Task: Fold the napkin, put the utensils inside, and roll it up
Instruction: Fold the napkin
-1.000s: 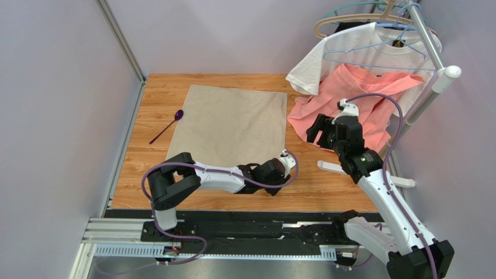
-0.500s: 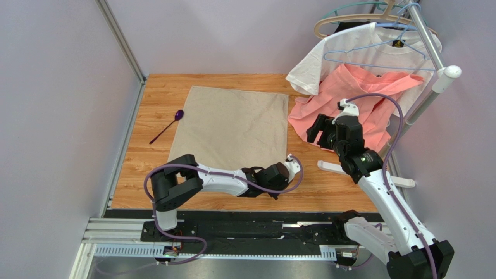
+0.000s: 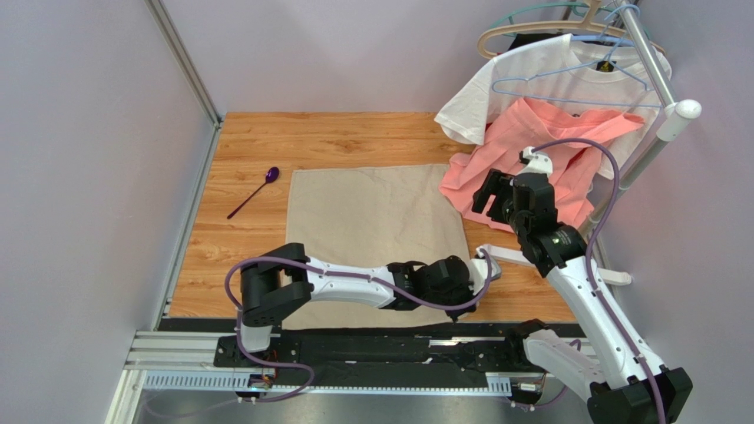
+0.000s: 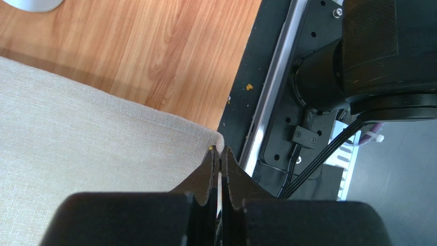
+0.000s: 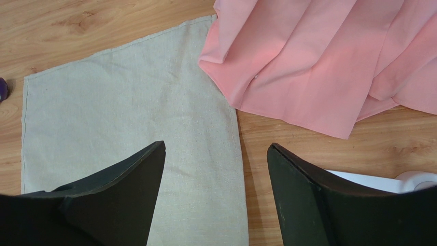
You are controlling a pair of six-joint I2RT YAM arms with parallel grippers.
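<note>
The beige napkin [image 3: 376,221] lies flat on the wooden table, its right edge beside the pink garment. My left gripper [image 3: 458,307] is shut on the napkin's [image 4: 77,133] near right corner, at the table's near edge next to the black rail; in the left wrist view the left gripper [image 4: 220,154] pinches that corner. A dark-purple spoon [image 3: 254,192] lies left of the cloth, apart from it. My right gripper [image 3: 491,196] hangs open above the napkin's [image 5: 128,113] right edge, the right gripper [image 5: 215,154] holding nothing. A sliver of the spoon [image 5: 2,88] shows at the left border.
A salmon-pink garment [image 3: 540,150] and a white T-shirt [image 3: 549,75] drape from a hanger rack [image 3: 659,97] at the back right; the garment [image 5: 318,56] touches the cloth's far right corner. The rack's white foot [image 3: 522,256] lies at the right. The black rail [image 3: 398,349] borders the near edge.
My left gripper shut on the napkin's near right corner and pulled toward the near edge and rightward, dragging the whole cloth with it. The right arm shifted slightly; the spoon stayed.
</note>
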